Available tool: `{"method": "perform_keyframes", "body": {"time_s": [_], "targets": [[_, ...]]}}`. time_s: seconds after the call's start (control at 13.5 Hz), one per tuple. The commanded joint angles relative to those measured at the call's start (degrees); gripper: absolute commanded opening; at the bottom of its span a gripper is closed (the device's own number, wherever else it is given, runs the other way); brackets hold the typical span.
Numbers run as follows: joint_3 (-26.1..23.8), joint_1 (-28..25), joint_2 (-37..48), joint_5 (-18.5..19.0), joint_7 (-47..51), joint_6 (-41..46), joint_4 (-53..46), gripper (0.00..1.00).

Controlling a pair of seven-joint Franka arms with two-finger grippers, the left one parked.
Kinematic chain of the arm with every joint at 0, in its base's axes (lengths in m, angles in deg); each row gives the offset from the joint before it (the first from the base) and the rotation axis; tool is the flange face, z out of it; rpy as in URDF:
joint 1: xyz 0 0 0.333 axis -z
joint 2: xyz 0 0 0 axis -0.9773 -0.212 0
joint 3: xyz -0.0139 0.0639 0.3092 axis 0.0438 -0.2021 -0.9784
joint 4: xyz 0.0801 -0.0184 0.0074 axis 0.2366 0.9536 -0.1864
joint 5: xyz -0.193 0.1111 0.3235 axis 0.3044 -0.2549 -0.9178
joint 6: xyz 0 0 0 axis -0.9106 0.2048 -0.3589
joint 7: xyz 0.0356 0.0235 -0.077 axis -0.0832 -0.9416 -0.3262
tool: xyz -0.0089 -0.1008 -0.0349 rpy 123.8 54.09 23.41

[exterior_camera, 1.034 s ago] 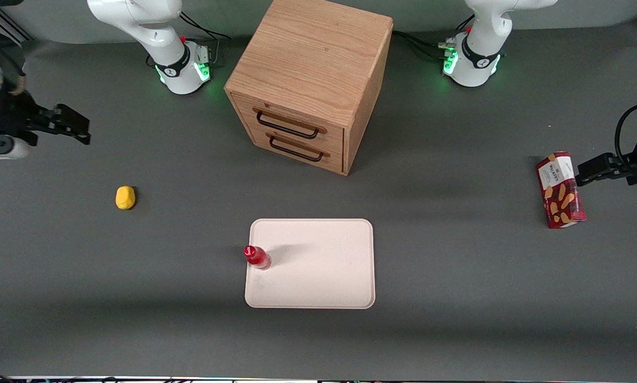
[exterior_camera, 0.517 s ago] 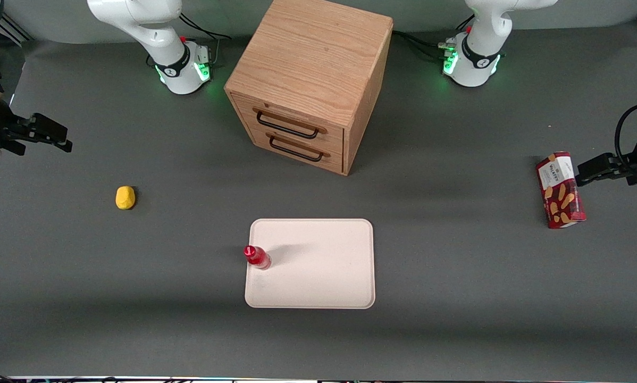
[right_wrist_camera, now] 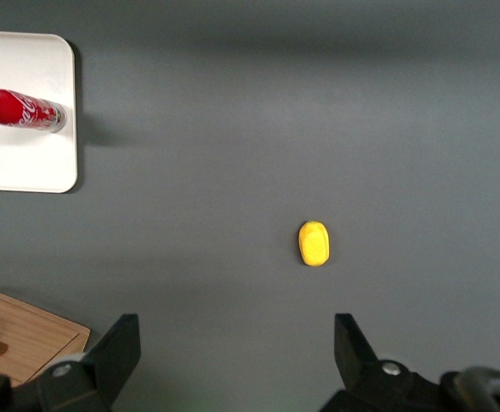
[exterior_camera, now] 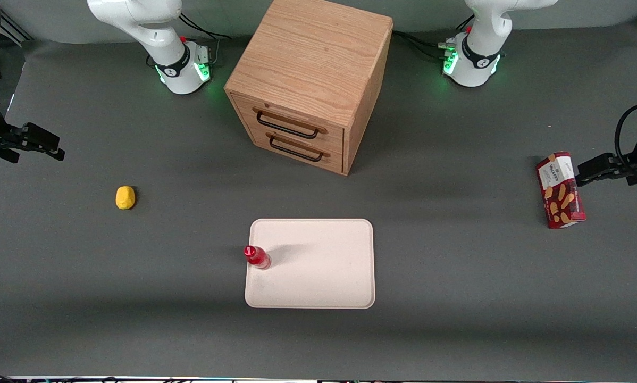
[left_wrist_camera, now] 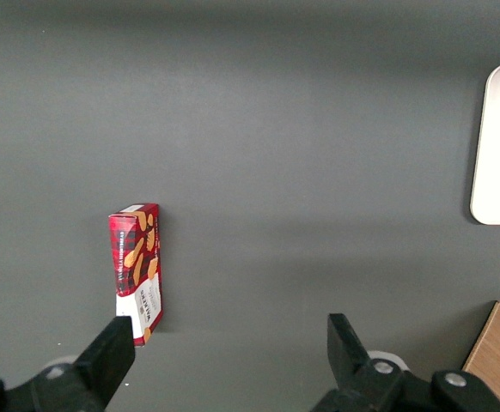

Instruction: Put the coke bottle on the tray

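Here, the right gripper (exterior_camera: pixel 42 143), fingers spread and empty, hangs at the front frame's left edge, well apart from the coke bottle (exterior_camera: pixel 257 257) standing upright on the tray (exterior_camera: pixel 318 276) at lower centre; placement looks done, with nothing further apparently needed.

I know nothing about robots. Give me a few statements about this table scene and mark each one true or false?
1. The coke bottle stands on the tray. True.
2. The gripper holds the bottle. False: it is open and empty, toward the working arm's end of the table.
3. Both cabinet drawers are shut. True.
4. The yellow lump lies on the tray. False: it lies on the table.
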Motion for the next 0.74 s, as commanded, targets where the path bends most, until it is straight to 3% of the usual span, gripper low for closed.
{"method": "perform_keyframes", "body": {"time_s": [0.0, 0.67], "targets": [[0.25, -0.24, 0.51, -0.63, -1.31, -0.52, -0.78, 1.00], [0.86, -1.56, -0.28, -0.28, -1.04, -0.52, -0.69, 1.00]]}}
